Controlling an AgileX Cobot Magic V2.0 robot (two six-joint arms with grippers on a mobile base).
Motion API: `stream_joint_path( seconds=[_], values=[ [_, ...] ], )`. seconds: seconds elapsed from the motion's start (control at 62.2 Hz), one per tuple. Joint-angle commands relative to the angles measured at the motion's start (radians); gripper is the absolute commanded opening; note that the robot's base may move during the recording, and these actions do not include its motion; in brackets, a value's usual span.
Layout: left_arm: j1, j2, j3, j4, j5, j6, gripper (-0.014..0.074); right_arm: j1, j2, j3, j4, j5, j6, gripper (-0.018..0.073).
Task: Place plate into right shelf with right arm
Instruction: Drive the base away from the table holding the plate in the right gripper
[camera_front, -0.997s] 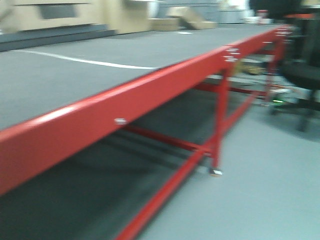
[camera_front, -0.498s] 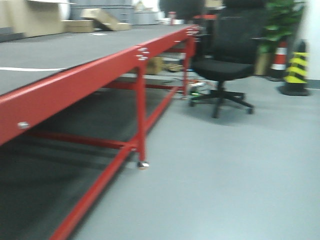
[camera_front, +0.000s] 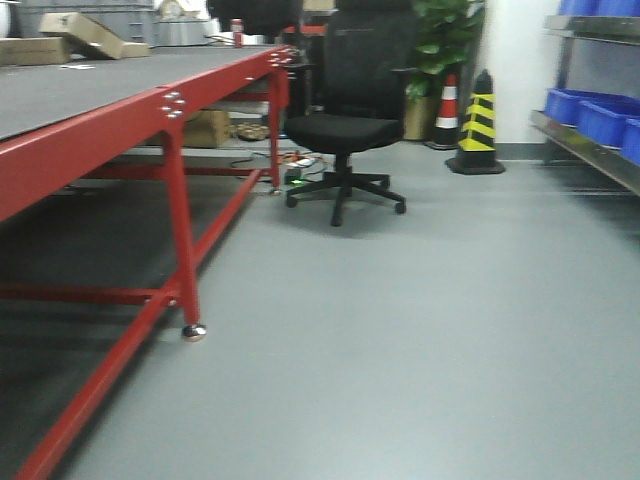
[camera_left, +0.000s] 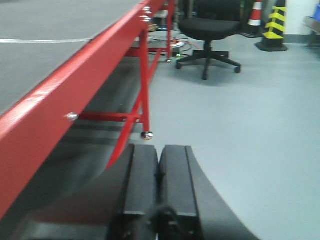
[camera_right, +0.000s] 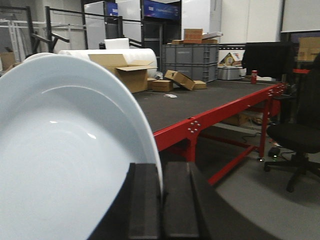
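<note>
In the right wrist view the white, faintly blue plate (camera_right: 60, 150) fills the left half, held on edge. My right gripper (camera_right: 161, 167) is shut on its rim, one black finger on each side. The right shelf (camera_front: 590, 140), a steel rack with blue bins (camera_front: 590, 112), shows at the right edge of the front view, some way ahead across the floor. My left gripper (camera_left: 159, 150) is shut and empty, its two black fingers pressed together above the floor beside the red table. No arm shows in the front view.
A long red-framed table (camera_front: 170, 110) with a dark top runs along the left. A black office chair (camera_front: 350, 120) stands ahead, with a yellow-black cone (camera_front: 478, 125), an orange cone and a plant behind it. Grey floor lies between table and shelf.
The front view has swung to the right: the red table has slid left, and the chair, the cones and then the steel shelf have come into sight.
</note>
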Motion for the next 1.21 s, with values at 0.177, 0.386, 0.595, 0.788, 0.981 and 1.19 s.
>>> stream_joint_path(
  seconds=[0.177, 0.386, 0.595, 0.788, 0.981, 1.19],
  values=[
    [-0.003, -0.011, 0.007, -0.008, -0.083, -0.003, -0.0047, 0.002, 0.008, -0.027, -0.012, -0.095, -0.005, 0.0037],
    [-0.003, -0.011, 0.007, -0.008, -0.083, -0.003, -0.0047, 0.002, 0.008, -0.027, -0.012, -0.095, -0.005, 0.0037],
    [-0.003, -0.011, 0.007, -0.008, -0.083, -0.003, -0.0047, 0.002, 0.008, -0.027, -0.012, -0.095, -0.005, 0.0037],
    [-0.003, -0.011, 0.007, -0.008, -0.083, -0.003, -0.0047, 0.002, 0.008, -0.027, -0.012, -0.095, -0.005, 0.0037],
    [-0.003, -0.011, 0.007, -0.008, -0.083, -0.003, -0.0047, 0.002, 0.008, -0.027, -0.012, -0.095, -0.005, 0.0037],
    [-0.003, -0.011, 0.007, -0.008, -0.083, -0.003, -0.0047, 0.002, 0.008, -0.027, -0.012, -0.094, -0.005, 0.0037]
  ],
)
